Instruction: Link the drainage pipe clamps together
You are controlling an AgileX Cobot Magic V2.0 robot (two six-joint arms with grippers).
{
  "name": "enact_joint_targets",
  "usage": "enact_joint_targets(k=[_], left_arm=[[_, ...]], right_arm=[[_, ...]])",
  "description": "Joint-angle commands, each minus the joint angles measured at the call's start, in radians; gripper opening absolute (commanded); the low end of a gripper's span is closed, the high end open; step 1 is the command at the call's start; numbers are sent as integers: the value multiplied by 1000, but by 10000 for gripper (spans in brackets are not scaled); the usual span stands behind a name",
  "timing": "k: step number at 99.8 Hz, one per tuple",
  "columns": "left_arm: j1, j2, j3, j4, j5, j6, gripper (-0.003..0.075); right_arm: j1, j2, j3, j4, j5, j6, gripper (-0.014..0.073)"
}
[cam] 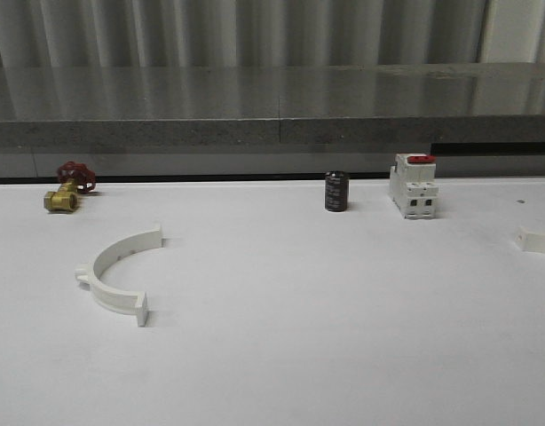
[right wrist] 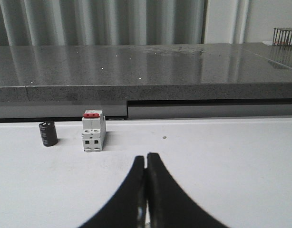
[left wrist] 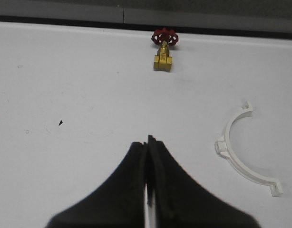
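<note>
One white half-ring drainage pipe clamp (cam: 119, 275) lies flat on the left part of the white table, its open side facing right. The left wrist view shows the same clamp (left wrist: 241, 152) off to one side of my left gripper (left wrist: 149, 141), which is shut with nothing in it and hangs over bare table. At the table's far right edge a white end tab of another clamp (cam: 537, 240) is just in view, the rest cut off. My right gripper (right wrist: 146, 157) is shut and empty, above the table in front of the breaker.
A brass valve with a red handle (cam: 67, 188) sits at the back left. A black cylinder (cam: 335, 191) and a white breaker with a red switch (cam: 413, 185) stand at the back centre-right. Behind the table runs a grey stone ledge (cam: 272, 115).
</note>
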Motion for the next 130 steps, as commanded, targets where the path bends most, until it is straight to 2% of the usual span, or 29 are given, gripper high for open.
enact_joint_targets(k=[1,26,45,69,86,93,98,110,113,119,130], left_arm=[[3,-116,28,4,-78,-1,-21],[3,-401,160,4,-30,-1,-21],[3,-577,211,4,-1,-1,-21],[3,-664,217,4,96,-1,-21],[3,-664,217,4,98,-1,-21],[3,-664,217,4,98,-1,-21],[3,-664,217,4,98,-1,-21],[3,-664,217,4,98,-1,-21],[3,-664,217,4,98,-1,-21],[3,-664,217,4,98,-1,-21],[3,-664,217,4,98,-1,-21]], right_arm=[[-3,-20,-17,2,-70,-8,-65],[-3,-20,-26,2,-98,-8,-65],[-3,29,-179,-12,187,-13,-65],[-3,250,-408,-19,362,-8,-65],[-3,457,-557,-19,504,-8,-54],[-3,539,-605,-19,522,-8,24],[-3,598,-634,-19,523,-8,128],[-3,747,-697,-19,531,-7,455],[-3,777,-716,-19,535,-7,504],[-3,834,-749,-19,556,-1,535],[-4,950,-816,-19,627,37,484]])
